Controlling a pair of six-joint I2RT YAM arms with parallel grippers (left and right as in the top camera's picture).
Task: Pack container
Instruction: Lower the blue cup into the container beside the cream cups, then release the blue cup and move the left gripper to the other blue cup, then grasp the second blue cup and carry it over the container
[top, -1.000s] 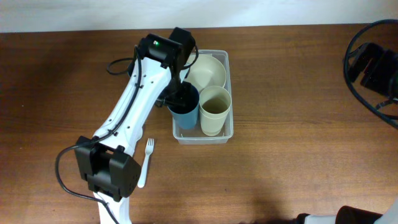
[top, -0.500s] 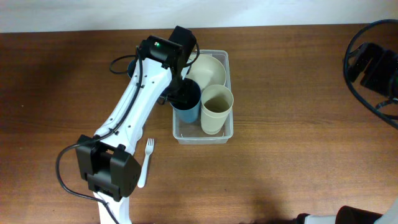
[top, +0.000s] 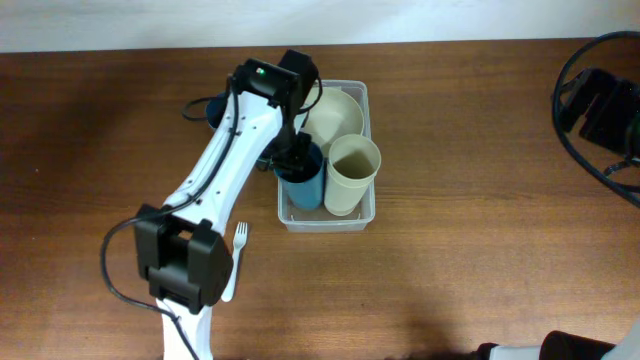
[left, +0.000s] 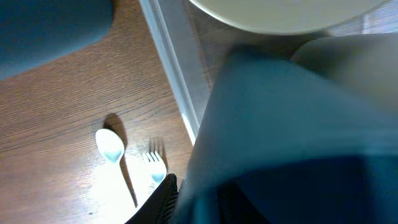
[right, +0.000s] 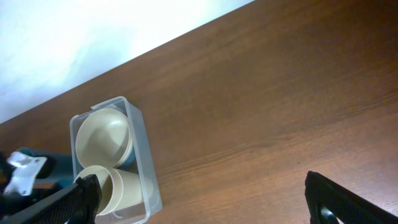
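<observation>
Inside container (top: 320, 222): cream bowl (top: 335, 115), cream cup (top: 350, 175) packed; my left end effector (top: 297, 152) releases blue cup (top: 305, 188); fork (top: 235, 258), spoon (left: 111, 144) outstanding.

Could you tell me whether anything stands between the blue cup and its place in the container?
Nothing visible does. The blue cup, being released by the left gripper, is already inside the container, beside the cream cup and near the cream bowl; its base is hidden.

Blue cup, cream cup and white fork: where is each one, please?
blue cup (top: 304, 192), overhead view, its outer side wall.
cream cup (top: 354, 158), overhead view, inside its open mouth.
white fork (top: 234, 261), overhead view, middle of its handle.
</observation>
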